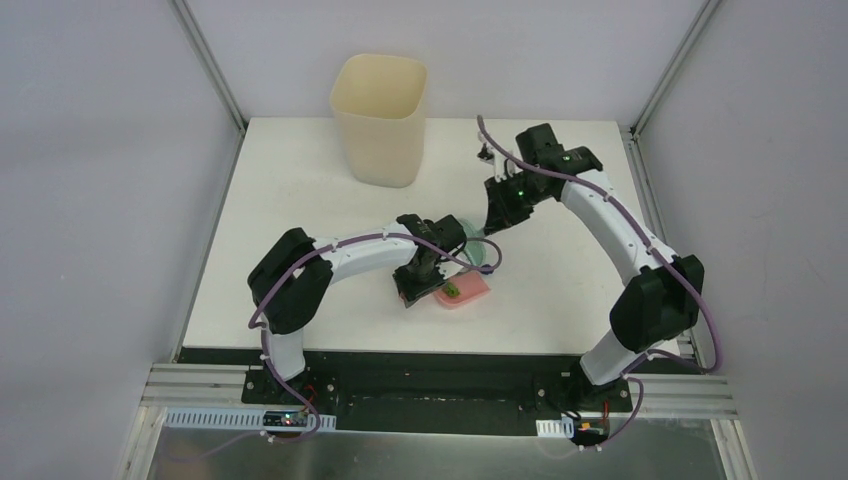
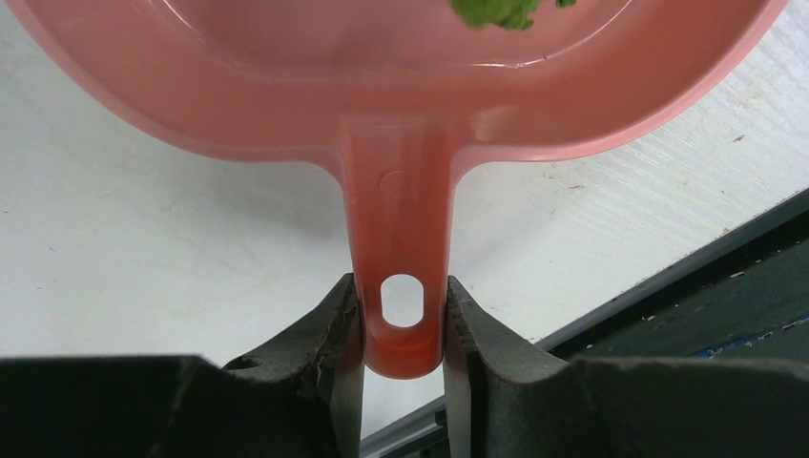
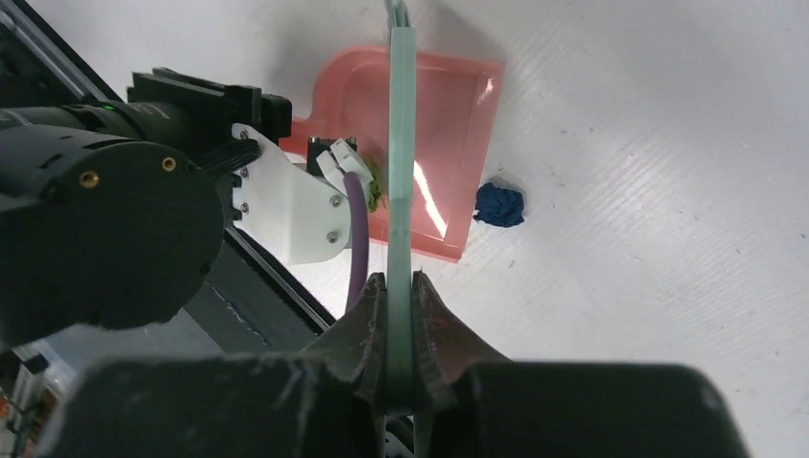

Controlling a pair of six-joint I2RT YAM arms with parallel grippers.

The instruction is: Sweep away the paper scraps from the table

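Right wrist: crumpled navy scrap [image 3: 500,204], poss. touching dustpan [image 3: 448,143].

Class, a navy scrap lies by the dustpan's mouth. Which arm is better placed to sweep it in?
Right: the right gripper is shut on the brush near the navy scrap; the left gripper holds the dustpan.

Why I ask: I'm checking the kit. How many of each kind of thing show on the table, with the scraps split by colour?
Green scrap: 1
Navy scrap: 1
Dustpan: 1
Brush: 1
Bin: 1
Total: 5
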